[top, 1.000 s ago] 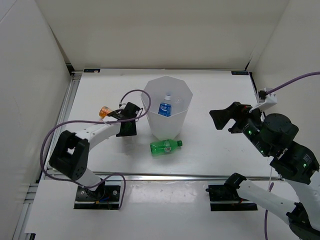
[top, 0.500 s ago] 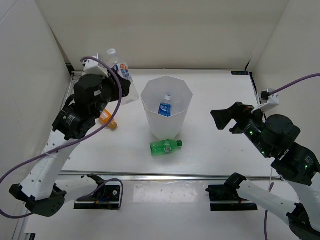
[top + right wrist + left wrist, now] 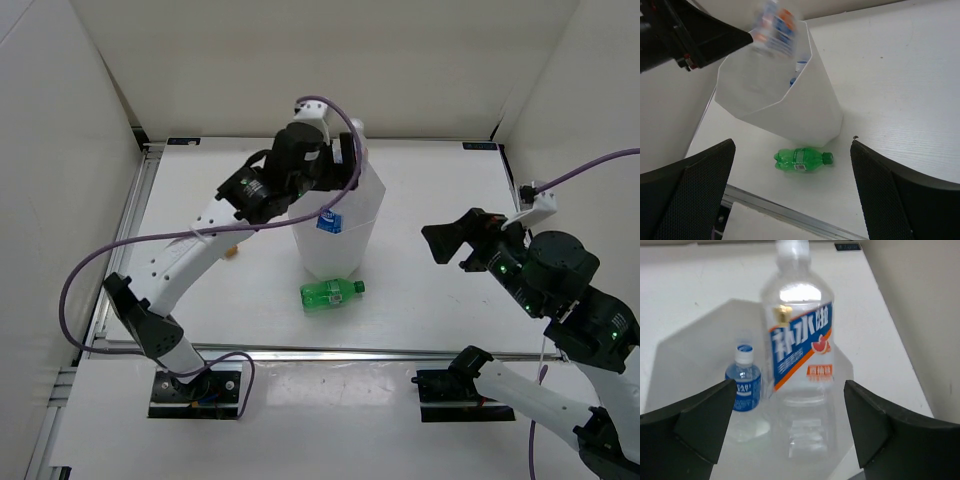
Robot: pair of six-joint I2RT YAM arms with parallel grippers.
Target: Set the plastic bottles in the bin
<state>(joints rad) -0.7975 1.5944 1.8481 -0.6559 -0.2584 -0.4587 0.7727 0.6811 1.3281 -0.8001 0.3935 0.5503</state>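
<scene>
The white faceted bin (image 3: 335,245) stands mid-table. My left gripper (image 3: 343,160) hangs over its rim, open. A clear plastic bottle with a blue and orange label (image 3: 802,350) is loose between the spread jaws (image 3: 789,386), touching neither finger, with the bin's inside below it. It shows as a blur at the rim (image 3: 777,27) in the right wrist view. A small blue-labelled bottle (image 3: 743,385) stands inside the bin. A green bottle (image 3: 332,292) lies on its side just in front of the bin (image 3: 790,110). My right gripper (image 3: 445,242) hovers open to the right, holding nothing.
A sliver of an orange bottle (image 3: 232,252) shows under the left arm, left of the bin. White walls enclose the table on three sides. A metal rail (image 3: 330,352) runs along the near edge. A purple cable loops off each arm.
The left arm has swung from the back-left corner to above the bin with the clear labelled bottle, and its jaws have opened and let the bottle go. The right arm has not moved.
</scene>
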